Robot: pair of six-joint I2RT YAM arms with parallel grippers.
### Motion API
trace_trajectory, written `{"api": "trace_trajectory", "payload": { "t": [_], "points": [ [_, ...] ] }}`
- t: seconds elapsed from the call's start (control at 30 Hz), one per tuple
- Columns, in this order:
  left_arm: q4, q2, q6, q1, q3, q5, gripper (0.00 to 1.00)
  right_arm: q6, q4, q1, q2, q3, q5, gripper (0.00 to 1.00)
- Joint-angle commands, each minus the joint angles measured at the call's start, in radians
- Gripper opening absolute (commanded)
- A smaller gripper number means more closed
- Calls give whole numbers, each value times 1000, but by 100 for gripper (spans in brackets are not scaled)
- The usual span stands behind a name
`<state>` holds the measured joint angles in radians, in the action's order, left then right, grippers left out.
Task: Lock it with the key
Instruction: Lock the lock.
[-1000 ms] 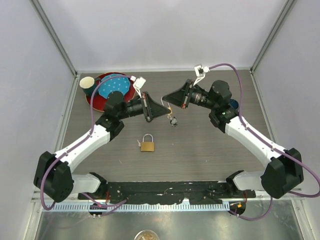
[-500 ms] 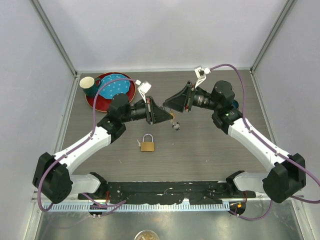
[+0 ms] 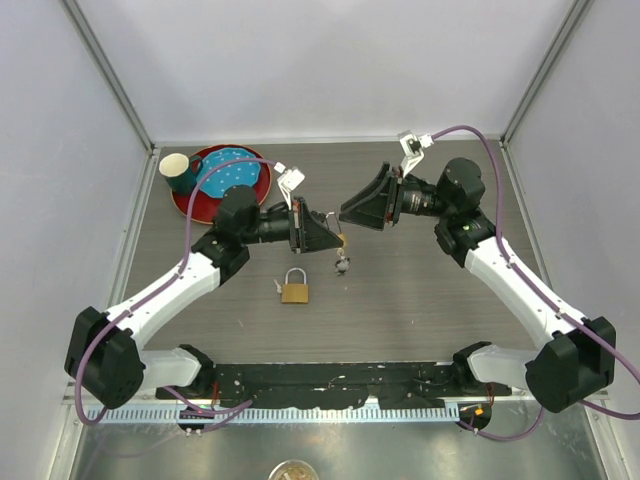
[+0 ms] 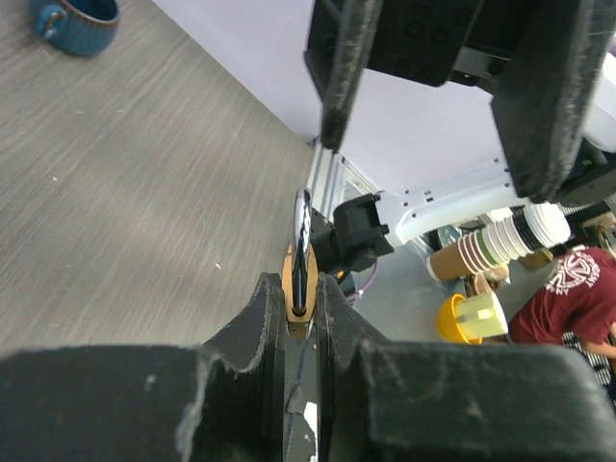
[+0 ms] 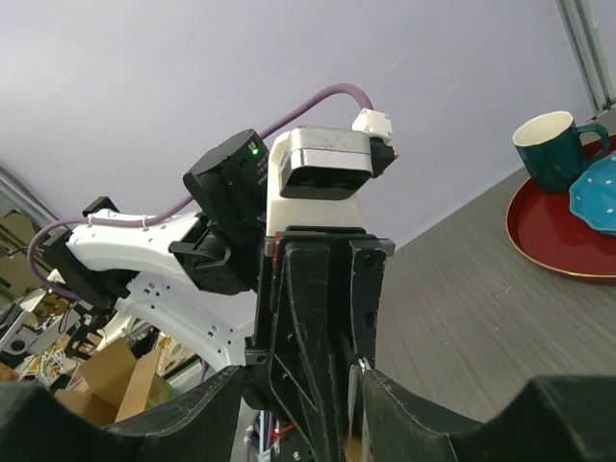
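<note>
A brass padlock [image 3: 294, 289] with its shackle up lies on the grey table [image 3: 400, 300], in front of both grippers. My left gripper [image 3: 333, 239] is shut on a small brass padlock; a small ring with keys [image 3: 342, 264] dangles below it. The left wrist view shows the small padlock edge-on, clamped between the pads of my left gripper [image 4: 300, 285]. My right gripper [image 3: 346, 213] faces it, open, a short way to the right, its fingers [image 4: 339, 67] apart and empty. Seen from the right wrist, my right gripper [image 5: 332, 423] frames the left gripper [image 5: 322, 318].
A red tray [image 3: 190, 200] with a blue dotted plate [image 3: 232, 172] and a teal mug [image 3: 178, 170] stands at the back left. A dark blue mug [image 4: 75, 19] sits near the right arm. Enclosure walls rise on three sides.
My right gripper has opened, let go of the small padlock's shackle and drawn back to the right. The left gripper keeps the small padlock and has shifted slightly down and right.
</note>
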<state>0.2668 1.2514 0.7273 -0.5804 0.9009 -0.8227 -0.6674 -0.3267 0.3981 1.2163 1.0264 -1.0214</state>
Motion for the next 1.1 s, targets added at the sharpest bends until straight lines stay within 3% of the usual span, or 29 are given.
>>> {"api": "trace_trajectory", "payload": {
  "t": [0.0, 0.5, 0.57, 0.67, 0.7, 0.8, 1.07],
  "points": [
    [31, -20, -12, 1, 69, -99, 0, 11, -2, 5, 3, -5, -37, 59],
    [31, -9, -6, -1, 79, -127, 0, 74, 52, 60, 41, 6, 6, 58],
    [32, -6, -5, -4, 81, -128, 0, 74, 52, 70, 48, 8, 7, 54],
    [35, -1, -2, -4, 81, -127, 0, 71, 46, 81, 49, 5, 18, 39],
    [37, -3, -3, -4, 79, -127, 0, 63, 35, 81, 49, 1, 20, 23],
    [38, -4, -3, -4, 75, -128, 0, 54, 22, 81, 45, 1, 23, 2],
    [28, -18, -12, -4, 59, -81, 0, 29, -2, 81, 19, 6, 73, 2]
  ]
}}
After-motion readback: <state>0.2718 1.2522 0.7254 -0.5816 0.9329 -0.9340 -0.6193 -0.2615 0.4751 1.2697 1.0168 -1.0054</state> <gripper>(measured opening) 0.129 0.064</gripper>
